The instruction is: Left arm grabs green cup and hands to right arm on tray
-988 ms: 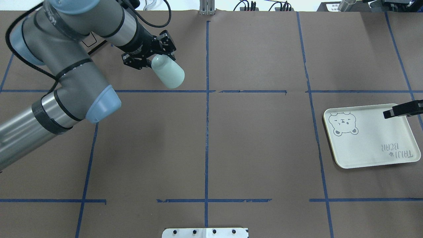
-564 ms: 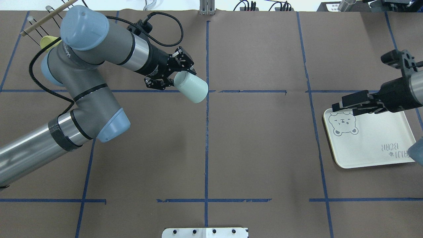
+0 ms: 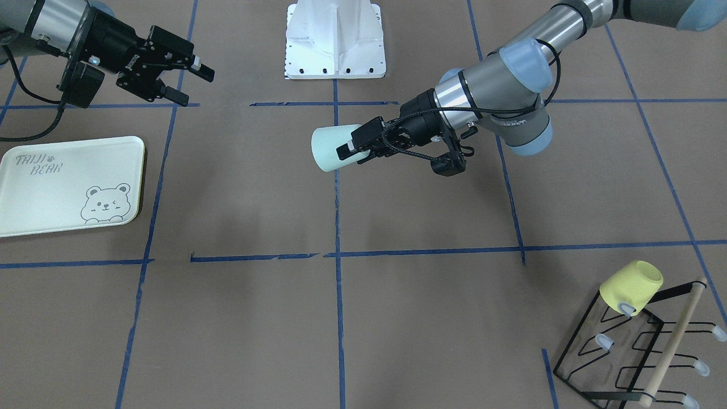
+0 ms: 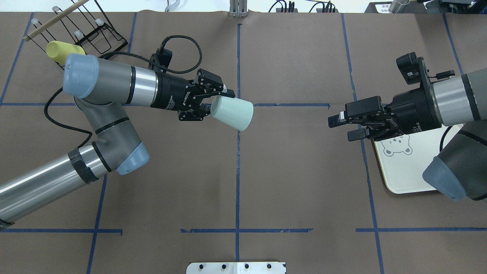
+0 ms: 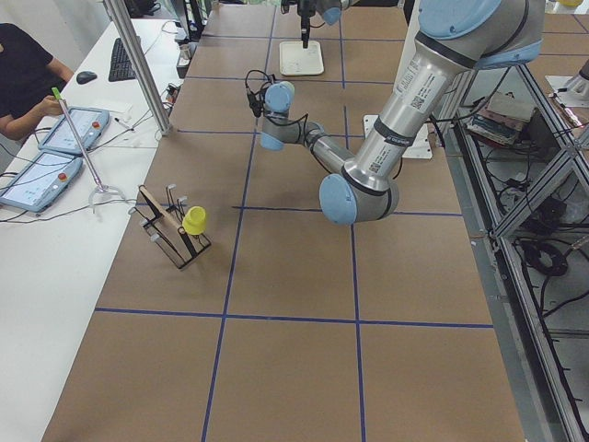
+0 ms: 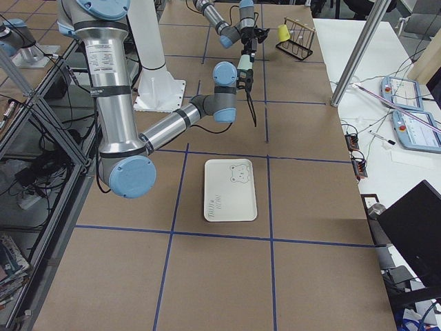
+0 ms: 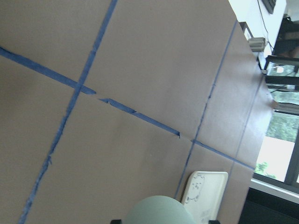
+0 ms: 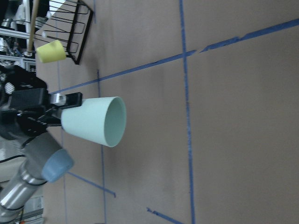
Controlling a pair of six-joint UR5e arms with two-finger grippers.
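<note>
Above brown paper, left claw pinches the sideways green cup; right claw, spread, faces it.

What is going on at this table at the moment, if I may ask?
A handover is under way. The left claw holds the green cup by its closed end, sideways above the middle of the table, with the open mouth facing the other arm. The right claw is open and points at the cup, with a clear gap between them. The tray lies on the table beneath the right arm.
</note>
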